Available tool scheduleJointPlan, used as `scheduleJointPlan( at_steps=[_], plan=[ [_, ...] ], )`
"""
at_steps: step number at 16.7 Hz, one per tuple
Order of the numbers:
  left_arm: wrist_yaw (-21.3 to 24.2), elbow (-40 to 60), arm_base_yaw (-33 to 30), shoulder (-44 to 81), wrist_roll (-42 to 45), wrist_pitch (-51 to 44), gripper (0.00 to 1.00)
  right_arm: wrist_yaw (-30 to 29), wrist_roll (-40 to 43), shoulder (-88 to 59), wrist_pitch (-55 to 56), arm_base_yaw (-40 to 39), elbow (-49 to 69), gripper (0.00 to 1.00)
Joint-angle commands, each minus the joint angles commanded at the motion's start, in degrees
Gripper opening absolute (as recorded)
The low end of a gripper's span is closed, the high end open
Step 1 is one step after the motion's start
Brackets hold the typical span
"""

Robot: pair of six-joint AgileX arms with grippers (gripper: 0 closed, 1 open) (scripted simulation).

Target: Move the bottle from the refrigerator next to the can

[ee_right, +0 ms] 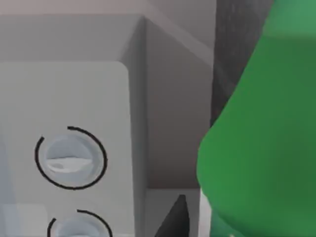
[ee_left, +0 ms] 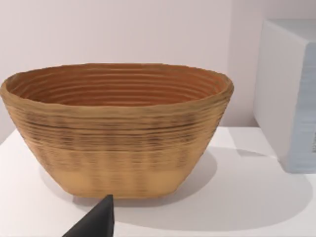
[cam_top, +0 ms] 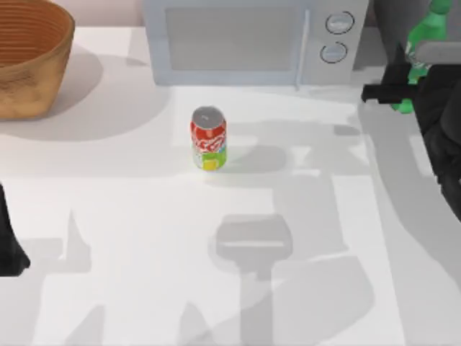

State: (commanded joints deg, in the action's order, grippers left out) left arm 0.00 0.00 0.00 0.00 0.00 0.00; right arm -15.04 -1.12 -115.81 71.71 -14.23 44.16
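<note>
A white tabletop [cam_top: 144, 238] runs beneath a pale wall. Nearest, at the frame's lower left edge, my left hand [cam_top: 11, 252] sits parked; I cannot tell how its fingers stand. At centre stands one can [cam_top: 209, 138], upright and well apart from everything. Farther back lie one woven basket [cam_top: 29, 58] at upper left and one microwave [cam_top: 245, 40] at top centre, with two knobs. At upper right, one bottle [cam_top: 421, 43] stands by the grey refrigerator [cam_top: 392, 21], with my right hand [cam_top: 403, 90] around its lower body, seemingly clamped. The bottle is probably light, smooth and slightly squashy; grip the firm lower body, not the tapering neck.
</note>
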Motion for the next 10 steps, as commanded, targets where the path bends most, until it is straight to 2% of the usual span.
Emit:
scheduleJointPlan(
  at_steps=[3,5,7,10],
  plan=[
    [0.0,0.0,0.0,0.0,0.0,0.0,1.0,-12.3,0.0,-4.8,2.0,-12.4,2.4,0.0],
    [0.0,0.0,0.0,0.0,0.0,0.0,1.0,-17.7,0.0,-6.8,2.7,-17.7,3.5,0.0],
    [0.0,0.0,0.0,0.0,0.0,0.0,1.0,-20.7,0.0,-7.6,2.9,-20.7,4.0,0.0],
    [0.0,0.0,0.0,0.0,0.0,0.0,1.0,-21.3,0.0,-7.8,3.0,-21.3,4.1,0.0]
  ],
)
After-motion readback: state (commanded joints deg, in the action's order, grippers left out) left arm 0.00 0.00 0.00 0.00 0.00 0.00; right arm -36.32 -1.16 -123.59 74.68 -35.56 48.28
